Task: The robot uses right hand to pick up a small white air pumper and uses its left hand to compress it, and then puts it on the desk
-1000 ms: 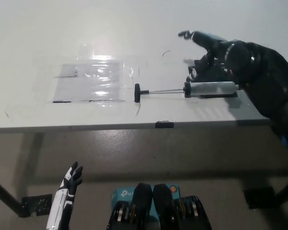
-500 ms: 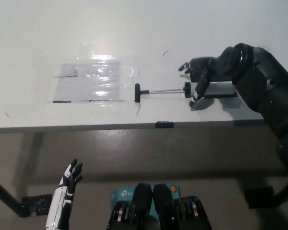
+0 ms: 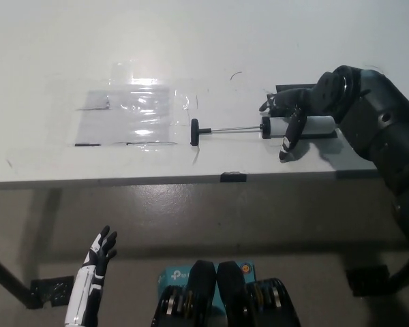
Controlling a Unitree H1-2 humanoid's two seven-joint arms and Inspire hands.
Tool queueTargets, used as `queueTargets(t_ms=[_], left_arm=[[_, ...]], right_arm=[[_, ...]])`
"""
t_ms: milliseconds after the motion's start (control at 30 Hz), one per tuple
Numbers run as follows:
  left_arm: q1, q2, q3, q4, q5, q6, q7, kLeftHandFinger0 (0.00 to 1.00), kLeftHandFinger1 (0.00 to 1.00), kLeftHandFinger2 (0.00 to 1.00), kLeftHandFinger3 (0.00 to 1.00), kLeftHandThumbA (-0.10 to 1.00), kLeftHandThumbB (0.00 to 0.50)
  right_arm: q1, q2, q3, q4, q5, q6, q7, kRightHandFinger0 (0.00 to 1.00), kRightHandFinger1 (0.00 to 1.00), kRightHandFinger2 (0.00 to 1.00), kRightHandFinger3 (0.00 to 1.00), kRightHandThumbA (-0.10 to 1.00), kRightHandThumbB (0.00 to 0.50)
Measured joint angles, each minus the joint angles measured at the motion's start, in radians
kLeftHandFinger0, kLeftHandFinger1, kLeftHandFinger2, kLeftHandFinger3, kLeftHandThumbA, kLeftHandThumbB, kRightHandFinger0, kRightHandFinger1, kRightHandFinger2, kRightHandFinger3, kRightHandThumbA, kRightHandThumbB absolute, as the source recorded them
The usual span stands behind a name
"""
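On the right side of a white desk, seen steeply from above, lies a small white cylindrical air pumper with a thin metal rod drawn out to its left, ending in a black T-shaped handle. The pump lies flat, its body resting on a dark flat base near the desk's right edge. It has not been lifted, so the task looks to be at its very start: the grasp, the lift, the squeeze by the other hand and the setting down are all left to do.

The robot's black right hand reaches in from the right on a bulky black arm and sits over the front end of the white cylinder, where the rod enters. Its thumb reaches down across the near side of the barrel, with another part of the hand behind it, so the hand seems to be straddling the pump. It has not yet taken hold.

The white left hand rests low at the lower left, below the desk edge and well apart from the pump, its fingers spread and holding nothing.

To the left of the handle, a sheet of clear shiny plastic lies flat on the desk, untouched.
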Motion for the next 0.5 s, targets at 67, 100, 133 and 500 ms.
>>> queueTargets(t_ms=[67, 100, 133, 500], left_arm=[[0.0, 0.0, 0.0, 0.0, 0.0, 0.0, 0.0, 1.0, 1.0, 1.0, 1.0, 1.0, 0.009], [0.0, 0.0, 0.0, 0.0, 0.0, 0.0, 0.0, 1.0, 1.0, 1.0, 1.0, 1.0, 0.005], [0.0, 0.0, 0.0, 0.0, 0.0, 0.0, 0.0, 1.0, 1.0, 1.0, 1.0, 1.0, 0.004], [-0.001, 0.0, 0.0, 0.0, 0.0, -0.004, 0.0, 1.0, 1.0, 1.0, 1.0, 1.0, 0.002]], right_arm=[[0.0, 0.0, -0.001, 0.002, -0.001, 0.0, 0.0, 1.0, 1.0, 1.0, 1.0, 1.0, 0.373], [0.0, 0.0, -0.003, 0.004, -0.001, -0.001, 0.0, 1.0, 1.0, 1.0, 1.0, 1.0, 0.386], [0.0, 0.0, -0.003, 0.006, -0.001, -0.001, 0.0, 1.0, 1.0, 1.0, 1.0, 1.0, 0.397], [-0.006, -0.001, -0.004, 0.023, -0.014, 0.005, -0.004, 1.0, 1.0, 1.0, 1.0, 1.0, 0.405]])
